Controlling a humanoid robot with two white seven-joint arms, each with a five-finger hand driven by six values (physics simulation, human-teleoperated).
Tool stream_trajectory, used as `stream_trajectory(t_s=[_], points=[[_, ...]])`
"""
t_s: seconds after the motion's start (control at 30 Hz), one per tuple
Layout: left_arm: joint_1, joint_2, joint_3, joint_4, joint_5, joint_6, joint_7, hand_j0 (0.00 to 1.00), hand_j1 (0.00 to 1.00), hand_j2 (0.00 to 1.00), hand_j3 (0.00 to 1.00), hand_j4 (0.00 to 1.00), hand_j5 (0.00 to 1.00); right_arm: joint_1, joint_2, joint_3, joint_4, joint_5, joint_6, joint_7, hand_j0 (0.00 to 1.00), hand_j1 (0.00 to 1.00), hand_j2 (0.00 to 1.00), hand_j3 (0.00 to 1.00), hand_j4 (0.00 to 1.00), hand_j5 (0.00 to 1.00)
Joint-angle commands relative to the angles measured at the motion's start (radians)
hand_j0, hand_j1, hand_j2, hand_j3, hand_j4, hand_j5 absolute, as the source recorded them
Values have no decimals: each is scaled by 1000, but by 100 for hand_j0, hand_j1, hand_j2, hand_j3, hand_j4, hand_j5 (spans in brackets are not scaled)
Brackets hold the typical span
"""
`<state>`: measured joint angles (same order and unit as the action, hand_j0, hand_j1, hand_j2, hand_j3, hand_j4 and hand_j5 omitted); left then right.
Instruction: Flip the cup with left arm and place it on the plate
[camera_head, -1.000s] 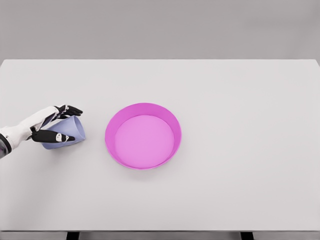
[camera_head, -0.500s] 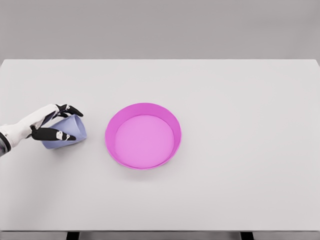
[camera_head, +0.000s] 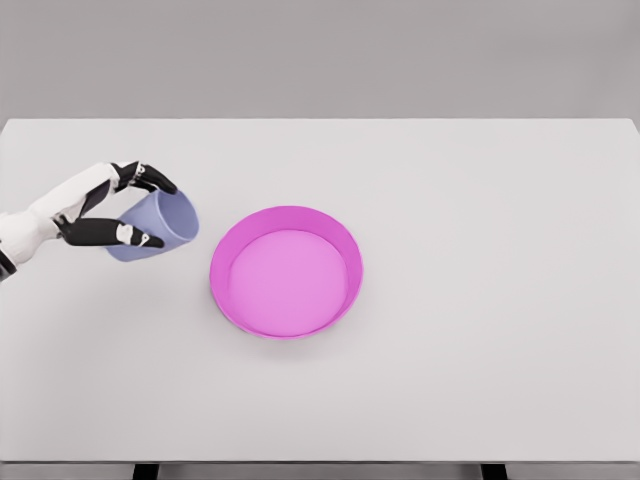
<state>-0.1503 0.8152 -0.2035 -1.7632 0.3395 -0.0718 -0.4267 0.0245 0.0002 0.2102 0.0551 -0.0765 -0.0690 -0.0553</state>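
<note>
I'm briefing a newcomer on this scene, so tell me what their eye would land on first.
First the pink plate, bright and shallow, just left of the middle of the white table. Next the left hand at the far left, gripping a pale blue cup tipped on its side, its opening towards the plate. The cup is left of the plate, apart from it.

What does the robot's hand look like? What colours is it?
The left hand has a white back on a smooth white arm. Its slim jointed fingers are mostly black, with small white patches near the tips. No cables or markings show.
</note>
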Motion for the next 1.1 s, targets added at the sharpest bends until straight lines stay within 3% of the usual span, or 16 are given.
stream_trajectory(t_s=[0.0, 0.3, 0.47, 0.6, 0.93, 1.07], points=[[0, -5, 0, -1, 30, -46, 0, 57, 57, 57, 57, 57, 57, 0, 0, 0, 0, 0, 0, 0, 100, 100, 100, 100, 100, 100], [2, -96, -5, -1, 62, -207, -1, 58, 58, 58, 58, 58, 58, 0, 0, 0, 0, 0, 0, 0, 100, 100, 100, 100, 100, 100], [2, -110, -16, -1, 170, -309, 0, 58, 58, 58, 58, 58, 58, 0, 0, 0, 0, 0, 0, 0, 100, 100, 100, 100, 100, 100], [3, -168, -23, -1, 179, -336, -3, 58, 58, 58, 58, 58, 58, 0, 0, 0, 0, 0, 0, 0, 100, 100, 100, 100, 100, 100], [-20, -258, -123, -1, 182, -399, 2, 58, 58, 58, 58, 58, 58, 0, 0, 0, 0, 0, 0, 0, 100, 100, 100, 100, 100, 100], [-20, -275, -152, -1, 223, -413, 2, 58, 58, 58, 58, 58, 58, 0, 0, 0, 0, 0, 0, 0, 100, 100, 100, 100, 100, 100]])
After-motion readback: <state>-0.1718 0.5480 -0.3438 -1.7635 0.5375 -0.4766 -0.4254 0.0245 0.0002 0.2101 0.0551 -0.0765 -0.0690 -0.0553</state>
